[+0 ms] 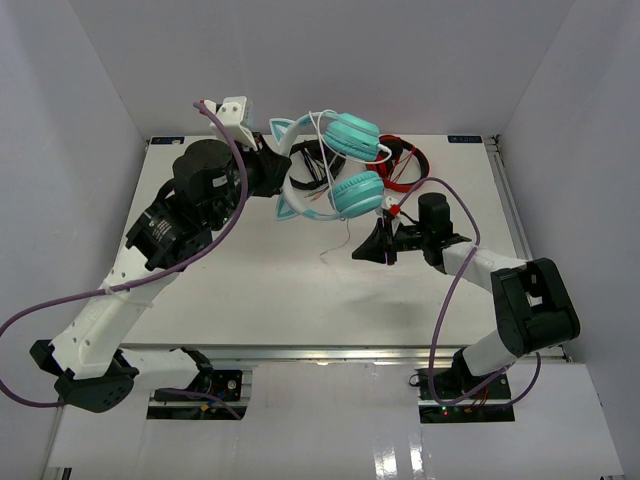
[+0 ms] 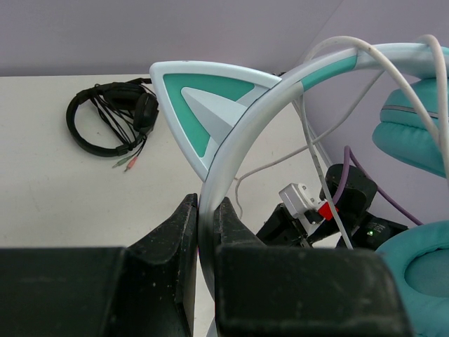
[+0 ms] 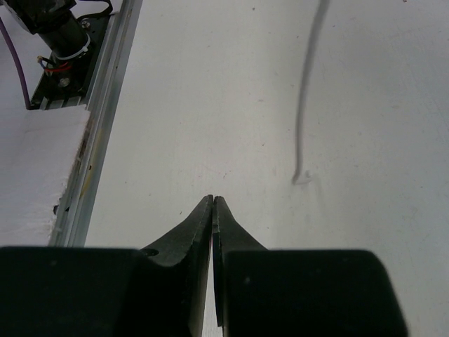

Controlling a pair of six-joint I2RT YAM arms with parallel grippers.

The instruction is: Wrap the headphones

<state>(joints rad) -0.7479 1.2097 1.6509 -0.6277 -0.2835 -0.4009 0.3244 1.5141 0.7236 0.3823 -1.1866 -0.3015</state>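
Observation:
The teal headphones (image 1: 345, 165) with cat ears are lifted above the table at the back. My left gripper (image 1: 272, 173) is shut on their white-and-teal headband (image 2: 231, 151), just below a cat ear (image 2: 203, 105); the jaws pinch the band in the left wrist view (image 2: 207, 205). The thin white cable (image 1: 335, 235) loops over the ear cups (image 2: 414, 133) and hangs to the table, its end lying loose (image 3: 303, 175). My right gripper (image 1: 360, 254) is shut and empty, low over the table right of the cable's end; its tips meet in the right wrist view (image 3: 213, 199).
Black headphones (image 2: 112, 116) lie on the table behind the teal pair. Red headphones (image 1: 405, 160) lie at the back right. The table's metal rail (image 3: 105, 119) runs along the near edge. White walls enclose the table on three sides.

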